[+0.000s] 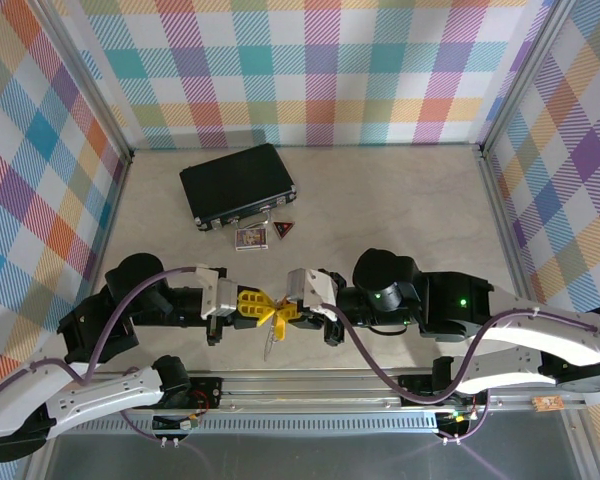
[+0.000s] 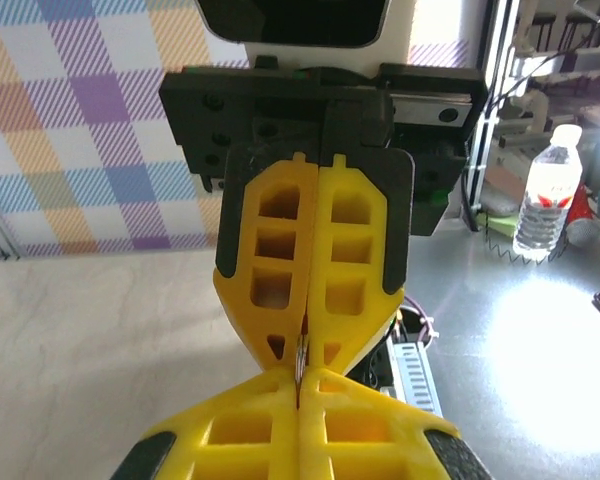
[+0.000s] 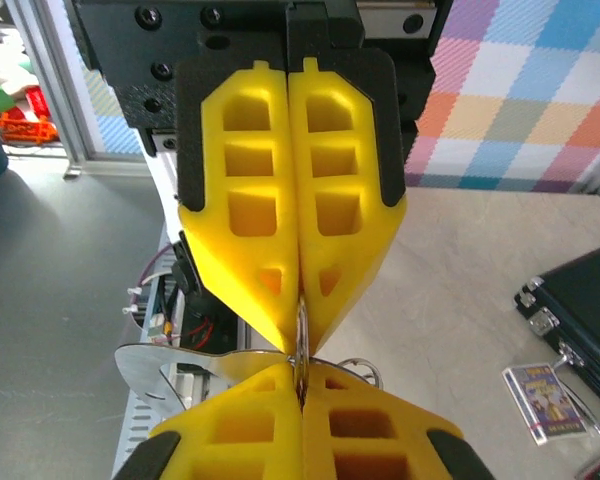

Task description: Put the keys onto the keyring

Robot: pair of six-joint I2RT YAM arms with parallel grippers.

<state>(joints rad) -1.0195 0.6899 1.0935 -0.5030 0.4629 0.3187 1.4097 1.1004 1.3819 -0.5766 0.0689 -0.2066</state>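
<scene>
The left gripper (image 1: 259,307) and the right gripper (image 1: 284,310) meet tip to tip close to the near edge of the worktop (image 1: 400,200), about midway along its width. Just in front of them the metal rail (image 1: 310,385) runs along that edge, so there is little room on the near side.

Toward the far edge the worktop lies bare for a stretch. Beyond it are the small picture card (image 1: 251,238) and the red-and-black triangular tag (image 1: 283,230), side by side. Both lie just on the near side of the black case (image 1: 238,183), which sits left of centre near the far edge. The right half of the worktop is open up to the checked walls (image 1: 320,70) that close off the left, far and right edges.

The left fingers (image 2: 250,430) are pressed together, and so are the right fingers (image 3: 360,430). The two pairs point straight at each other, tips almost touching. A thin silvery edge of metal runs through both seams, pinched by each pair.

The keyring (image 3: 170,362) shows as a flat silvery piece jutting from that meeting point toward the near edge, held off the worktop. A loop of thin wire curls out on the other side.

From above, yellow shows at the junction, but the keys cannot be told apart from the yellow fingertips.
</scene>
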